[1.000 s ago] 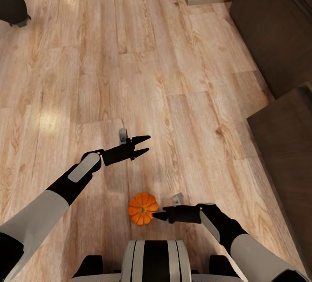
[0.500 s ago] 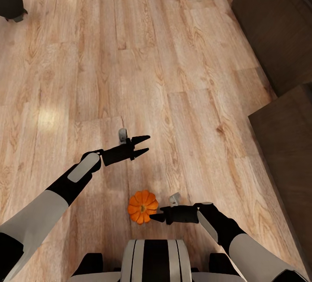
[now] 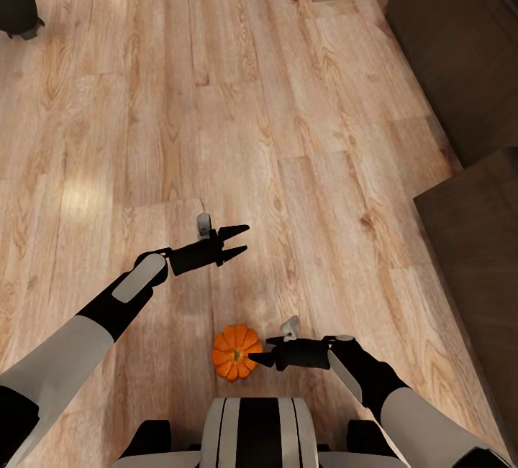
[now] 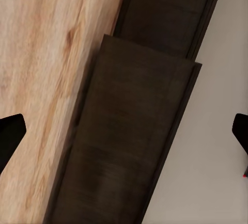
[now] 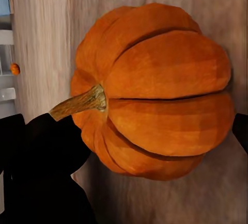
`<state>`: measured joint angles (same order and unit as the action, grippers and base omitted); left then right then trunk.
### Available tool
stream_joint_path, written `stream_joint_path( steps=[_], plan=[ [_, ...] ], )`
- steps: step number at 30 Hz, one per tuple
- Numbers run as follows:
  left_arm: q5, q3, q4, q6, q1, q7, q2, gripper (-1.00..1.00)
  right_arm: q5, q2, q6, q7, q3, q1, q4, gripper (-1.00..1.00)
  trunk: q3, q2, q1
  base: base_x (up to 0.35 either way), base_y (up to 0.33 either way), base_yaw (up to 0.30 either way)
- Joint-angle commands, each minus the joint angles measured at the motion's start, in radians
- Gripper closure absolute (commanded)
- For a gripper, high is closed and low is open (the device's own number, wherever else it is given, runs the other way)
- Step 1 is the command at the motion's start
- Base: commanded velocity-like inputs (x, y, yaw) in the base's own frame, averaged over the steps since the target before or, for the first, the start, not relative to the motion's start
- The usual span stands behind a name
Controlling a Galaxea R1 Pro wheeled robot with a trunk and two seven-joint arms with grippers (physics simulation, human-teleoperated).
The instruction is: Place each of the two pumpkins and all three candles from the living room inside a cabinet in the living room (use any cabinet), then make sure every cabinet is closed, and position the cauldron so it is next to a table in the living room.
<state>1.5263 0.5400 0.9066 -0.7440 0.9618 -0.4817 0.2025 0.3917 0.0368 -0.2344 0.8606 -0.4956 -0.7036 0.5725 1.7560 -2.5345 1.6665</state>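
**Right gripper at the pumpkin, left arm idle over the floor**

Head view: your right gripper (image 3: pixel 257 359) sits low centre of the frame, just above the robot's trunk (image 3: pixel 257 430), fingers pointing toward frame left. The tips reach the right edge of the pumpkin (image 3: pixel 235 351), which is on the wood floor (image 3: pixel 216 94). Jaws look parted, one tip higher than the other. Whether they actually touch the pumpkin, you can't tell from this angle.

Right wrist view: the pumpkin (image 5: pixel 155 90) is close up, lying on the planks with its brownish stem (image 5: pixel 80 102) pointing sideways. Dark fingertips (image 5: pixel 241 131) show at opposite edges of the picture, so the jaws are spread with the pumpkin between them, not pinching it. A small orange object (image 5: pixel 15 68) sits far off at the frame's left edge, too small to identify.

Your left gripper (image 3: pixel 239 239) is mid-frame in the head view, held above bare floor, fingers spread and holding nothing. It is well apart from the pumpkin.

Left wrist view: the dark-brown cabinet (image 4: pixel 139 131) runs diagonally through the picture, floor on one side and a pale wall (image 4: pixel 212 172) on the other.

Head view again: the cabinet (image 3: pixel 467 231) lines the right edge of the frame. The cauldron (image 3: pixel 16 4) is cut off at the upper left corner, on the floor, far from the pumpkin.
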Motion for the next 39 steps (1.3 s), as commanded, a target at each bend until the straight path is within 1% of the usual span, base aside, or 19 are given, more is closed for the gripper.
stream_joint_path(
  steps=[1,8,22,23,30,39],
  plan=[
    [0.000,0.000,0.000,0.000,0.000,0.000,0.000,-1.00,0.000,0.000,0.001,-0.001,0.000,0.000,0.000,-1.00,0.000,0.000,0.000,0.043,0.000,0.000],
    [0.000,0.000,0.000,0.000,0.000,0.000,0.001,-1.00,0.001,0.000,0.003,-0.005,0.000,0.000,0.000,-1.00,0.000,0.000,0.000,0.151,0.016,0.000],
    [0.001,0.000,0.000,0.000,0.000,0.000,0.001,-1.00,0.001,-0.001,0.004,-0.023,0.003,0.001,-0.014,-1.00,0.000,0.000,0.000,0.009,0.001,0.000],
    [0.005,0.000,0.000,0.000,0.000,0.000,0.000,-1.00,0.001,-0.001,0.005,-0.023,0.003,0.001,-0.014,-1.00,0.004,0.000,0.000,0.000,0.000,0.000],
    [0.004,0.000,0.000,0.000,0.000,0.000,0.000,-1.00,0.000,-0.001,0.005,-0.023,0.003,0.001,-0.012,-1.00,0.031,-0.002,0.004,0.000,0.000,0.000],
    [0.002,0.000,0.000,0.000,0.000,0.000,0.000,-1.00,-0.001,-0.003,0.004,-0.024,0.000,0.001,-0.003,-1.00,0.031,-0.002,0.004,0.000,0.000,0.000]
  ],
)
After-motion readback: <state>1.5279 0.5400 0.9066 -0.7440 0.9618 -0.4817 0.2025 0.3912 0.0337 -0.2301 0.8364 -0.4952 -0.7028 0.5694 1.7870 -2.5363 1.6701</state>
